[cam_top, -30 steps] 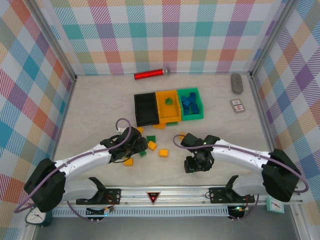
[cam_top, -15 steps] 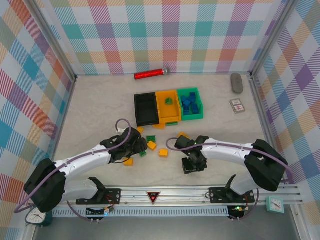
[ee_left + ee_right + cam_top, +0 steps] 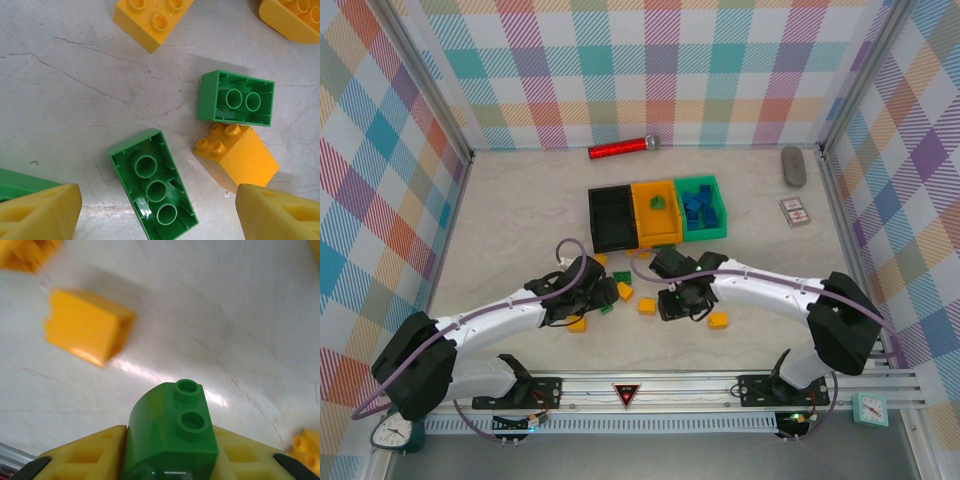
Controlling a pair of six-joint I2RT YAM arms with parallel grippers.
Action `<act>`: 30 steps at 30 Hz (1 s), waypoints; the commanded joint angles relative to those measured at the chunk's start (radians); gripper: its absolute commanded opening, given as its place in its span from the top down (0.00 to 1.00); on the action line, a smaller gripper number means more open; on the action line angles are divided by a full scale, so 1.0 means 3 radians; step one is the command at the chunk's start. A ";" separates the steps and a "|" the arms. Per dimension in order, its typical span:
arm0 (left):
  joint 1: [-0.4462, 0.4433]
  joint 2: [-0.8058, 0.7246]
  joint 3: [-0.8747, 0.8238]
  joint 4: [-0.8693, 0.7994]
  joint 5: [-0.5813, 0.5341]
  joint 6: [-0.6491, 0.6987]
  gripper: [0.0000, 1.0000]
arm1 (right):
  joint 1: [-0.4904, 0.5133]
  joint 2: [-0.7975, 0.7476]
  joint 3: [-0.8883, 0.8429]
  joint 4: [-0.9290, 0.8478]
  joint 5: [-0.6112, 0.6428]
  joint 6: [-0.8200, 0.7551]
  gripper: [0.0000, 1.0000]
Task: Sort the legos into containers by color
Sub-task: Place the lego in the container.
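Right gripper: clamped on a green curved brick, one yellow pad against the flat wall by the studs, the other against the rounded side; studs stand free above the pads.
Hold on that brick: looks less sure, since two flat walls are the right faces to press. The curve could slide out.
Left gripper: fingers apart, holding nothing, hanging low over the table and straddling a long green brick.
Long green brick: lies hollow side up, slanted between the fingers, touching neither.
Where to take it: across its narrow width, on the two long outer walls.
How the legos will handle: probably light, rigid and glossy, so slippery under a skewed pinch but not fragile.
Neighbours: a yellow-orange brick sits just beside the right fingertip and touches a second upturned green brick. A closing finger may nudge them.
Loose on the table: yellow-orange bricks near both grippers.
Containers, farther back: black bin, orange-yellow bin with one green brick in it, and green bin with blue bricks.
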 commanded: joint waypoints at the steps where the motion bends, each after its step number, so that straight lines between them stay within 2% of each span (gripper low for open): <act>1: -0.0053 0.0002 0.0067 -0.0027 0.0031 -0.0034 0.20 | -0.0084 0.0153 0.0308 0.0068 0.0136 -0.0279 0.64; 17: -0.0116 -0.0084 0.0098 -0.0297 0.0024 -0.0144 0.20 | -0.1041 0.1019 0.1609 0.0205 -0.0086 -0.0834 0.63; 25: -0.0120 -0.0158 0.0088 -0.0387 -0.0003 -0.0191 0.20 | -0.1285 0.1529 0.2141 0.0094 -0.0204 -0.0943 0.62; 30: -0.0120 -0.0154 0.0122 -0.0454 -0.0019 -0.0197 0.20 | -0.1312 0.1755 0.2421 0.0011 -0.0246 -0.0990 0.54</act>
